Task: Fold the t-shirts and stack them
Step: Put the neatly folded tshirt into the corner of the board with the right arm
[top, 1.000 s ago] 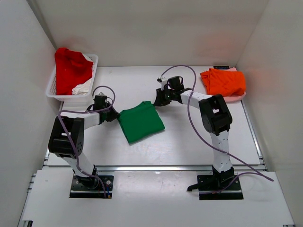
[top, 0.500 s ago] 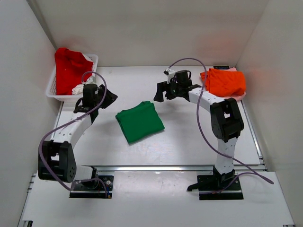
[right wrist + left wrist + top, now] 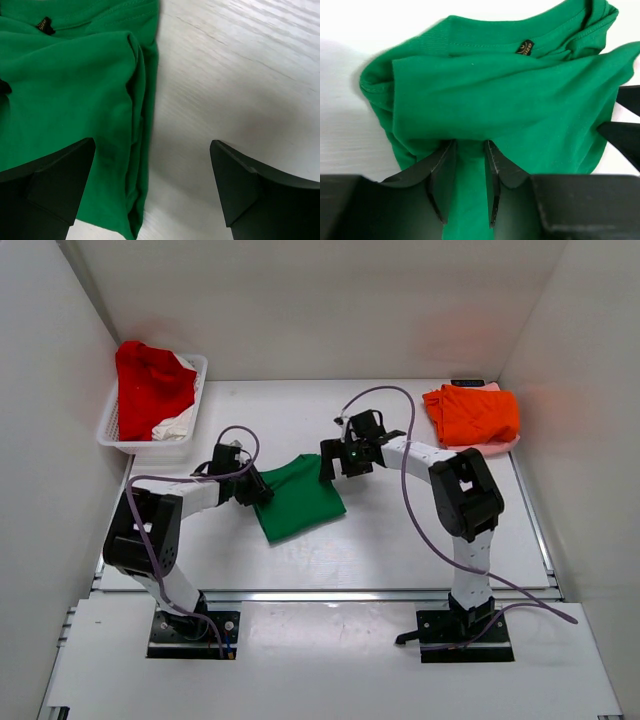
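Left pincer (image 3: 469, 146) closes on the green t-shirt (image 3: 510, 90); right pincer (image 3: 151, 146) gapes at its edge, basket (image 3: 140, 447) well apart.

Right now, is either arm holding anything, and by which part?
The left arm's fingers are still closing on the green t-shirt at the edge nearest that arm, not yet holding it. The right arm's fingers are wide open, holding nothing.

The folded t-shirt (image 3: 300, 502) lies between my left claw (image 3: 258, 490) and right claw (image 3: 328, 466); the basket (image 3: 197, 390) holding shirts (image 3: 150, 385) sits back left, the stack (image 3: 472, 412) back right

Folded green t-shirt (image 3: 303, 504) centre; orange t-shirt (image 3: 472, 412) far right.
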